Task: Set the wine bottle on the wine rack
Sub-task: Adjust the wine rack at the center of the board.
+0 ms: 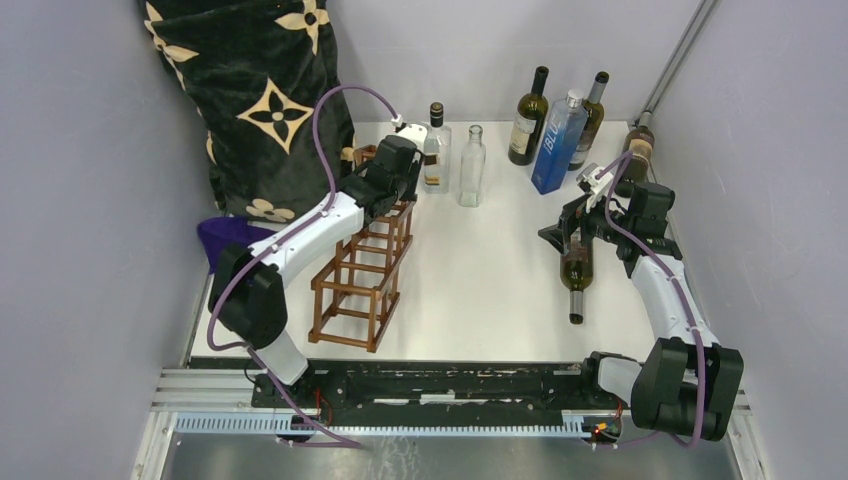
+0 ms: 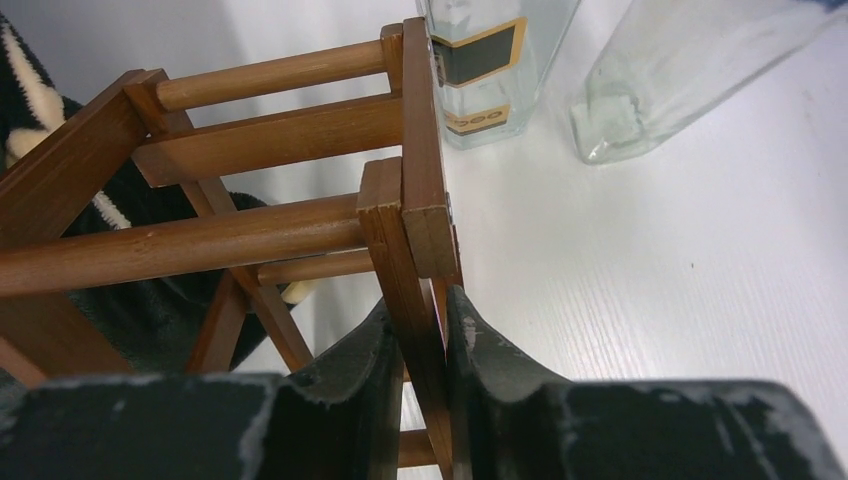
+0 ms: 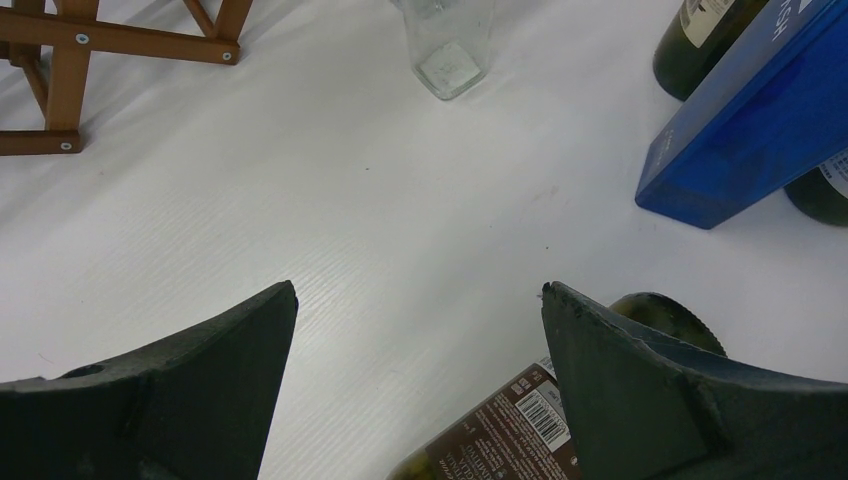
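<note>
Evidently to shift and turn it, the left hand (image 2: 422, 322) is clamped tight on an upright bar of the wine rack (image 2: 250, 232) at the left of the counter (image 1: 480, 285), while the right hand (image 3: 420, 295) gapes wide and empty over the wine bottle (image 1: 575, 270) lying on its side.

Bright, even light floods the white ribbed tabletop (image 1: 500, 260). Shadows are faint and soft, just a short smudge beneath the reddish-brown wooden open-frame rack (image 1: 360, 285). The top view is sharp throughout. In the left wrist view the tabletop washes out near-white and the wood grain is crisp, while the black fingers (image 2: 340, 395) of the left gripper (image 2: 420, 305) look slightly soft. The right wrist view is clear, with mild glare.
</note>
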You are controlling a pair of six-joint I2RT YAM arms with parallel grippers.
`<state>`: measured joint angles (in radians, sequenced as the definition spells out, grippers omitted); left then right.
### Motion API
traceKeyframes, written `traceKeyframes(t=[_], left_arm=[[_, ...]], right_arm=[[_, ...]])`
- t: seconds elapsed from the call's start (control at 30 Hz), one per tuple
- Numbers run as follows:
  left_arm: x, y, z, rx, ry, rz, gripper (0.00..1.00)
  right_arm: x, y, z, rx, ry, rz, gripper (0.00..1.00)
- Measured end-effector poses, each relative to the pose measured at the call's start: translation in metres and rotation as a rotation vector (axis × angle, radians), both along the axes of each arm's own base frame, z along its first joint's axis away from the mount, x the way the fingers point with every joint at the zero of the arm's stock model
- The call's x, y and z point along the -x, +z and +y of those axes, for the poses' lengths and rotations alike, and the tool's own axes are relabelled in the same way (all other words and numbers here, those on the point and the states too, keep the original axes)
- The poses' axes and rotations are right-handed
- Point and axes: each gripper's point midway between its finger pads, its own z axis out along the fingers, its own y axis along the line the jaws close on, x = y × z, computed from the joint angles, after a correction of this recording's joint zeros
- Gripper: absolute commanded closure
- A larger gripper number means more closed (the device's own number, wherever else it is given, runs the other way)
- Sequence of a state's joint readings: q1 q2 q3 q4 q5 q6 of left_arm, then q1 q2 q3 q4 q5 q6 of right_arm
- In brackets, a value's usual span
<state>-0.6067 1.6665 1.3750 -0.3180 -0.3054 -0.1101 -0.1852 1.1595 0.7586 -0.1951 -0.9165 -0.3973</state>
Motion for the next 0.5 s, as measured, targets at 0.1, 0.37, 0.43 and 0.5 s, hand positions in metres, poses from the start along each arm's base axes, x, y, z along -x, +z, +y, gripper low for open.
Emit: traceKeyframes(t=[0.1,0.37,0.43,0.5], left_arm=[[0.004,0.0,0.0,-0.016,-0.034,0.004,0.81],[0.013,0.0,0.003,-0.036,-0.059,0.028,0.84],[0.015,0.0,0.002,-0.035,-0.075,0.033,0.85],[0.018,-0.001,0.001,-0.042,-0.098,0.034,0.87]], right_arm=[[0.0,0.0,0.0,0.0,0.0,0.0,0.02],[0.0,-0.001,0.0,-0.001,0.0,0.002,0.02],[0.001,-0.001,0.0,-0.001,0.001,0.003,0.02],[0.001,-0.001,0.0,-0.002,0.002,0.002,0.02]])
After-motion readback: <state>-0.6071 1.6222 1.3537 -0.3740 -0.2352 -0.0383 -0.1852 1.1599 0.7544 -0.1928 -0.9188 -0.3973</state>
